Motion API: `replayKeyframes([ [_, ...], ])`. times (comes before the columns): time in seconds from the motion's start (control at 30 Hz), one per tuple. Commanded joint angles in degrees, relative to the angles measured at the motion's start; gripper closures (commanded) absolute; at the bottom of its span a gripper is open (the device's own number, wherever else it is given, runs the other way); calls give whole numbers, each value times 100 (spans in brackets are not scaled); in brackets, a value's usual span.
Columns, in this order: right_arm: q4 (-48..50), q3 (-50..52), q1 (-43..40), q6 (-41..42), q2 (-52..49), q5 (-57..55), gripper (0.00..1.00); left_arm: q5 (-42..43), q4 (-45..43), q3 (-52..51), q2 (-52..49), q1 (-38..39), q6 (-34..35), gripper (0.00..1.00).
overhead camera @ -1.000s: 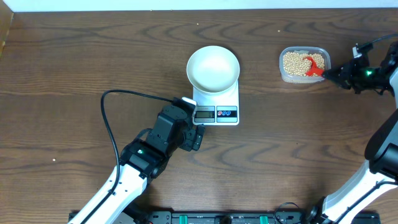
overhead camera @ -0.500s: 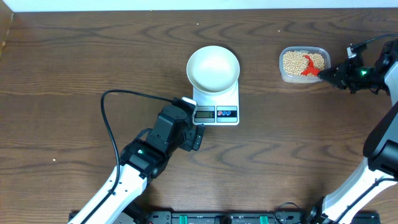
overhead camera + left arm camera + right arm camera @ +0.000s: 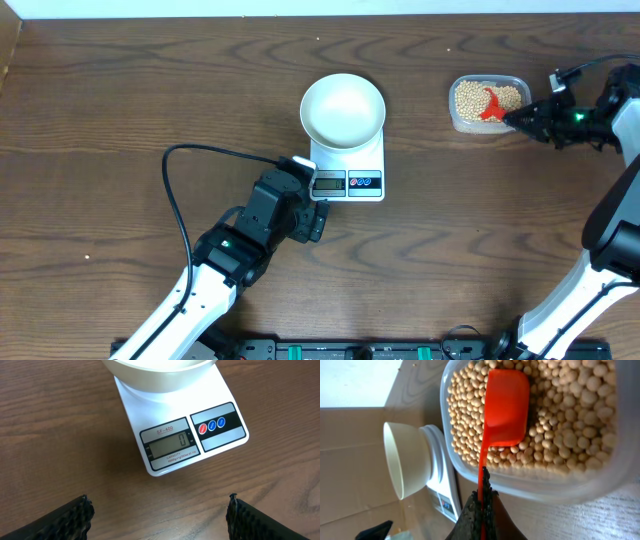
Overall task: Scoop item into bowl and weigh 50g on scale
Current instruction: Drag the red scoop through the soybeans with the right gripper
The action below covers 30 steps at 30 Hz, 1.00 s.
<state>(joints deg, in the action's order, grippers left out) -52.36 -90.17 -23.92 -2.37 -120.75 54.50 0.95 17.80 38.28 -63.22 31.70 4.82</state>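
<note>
Scale (image 3: 172, 415) reads 0 under empty bowl (image 3: 343, 108); right gripper (image 3: 483, 505) clamps scoop (image 3: 506, 407) among beans (image 3: 570, 425); left gripper (image 3: 160, 517) stands wide, empty

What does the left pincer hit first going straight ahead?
Likely the scale's display end, dead ahead of the open left pincer; the bowl sits behind it. Height is unclear.

The bowl (image 3: 155, 367) sits on the scale (image 3: 172, 417), whose display (image 3: 172, 449) reads 0, and the left gripper (image 3: 159, 507) hangs wide apart over the table (image 3: 55, 445).
</note>
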Motion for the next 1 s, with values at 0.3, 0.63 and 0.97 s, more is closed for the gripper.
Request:
replayKeyframes([
  [0.3, -442, -2, -538, -726, -92, 942, 99, -31, 13, 9, -11, -13, -28, 12],
  [0.63, -498, -2, -787, -850, -92, 1497, 99, -31, 11, 9, -11, -13, -28, 12],
  [0.97, -568, -2, -857, -1016, -92, 2022, 99, -31, 11, 9, -11, -13, -28, 12],
])
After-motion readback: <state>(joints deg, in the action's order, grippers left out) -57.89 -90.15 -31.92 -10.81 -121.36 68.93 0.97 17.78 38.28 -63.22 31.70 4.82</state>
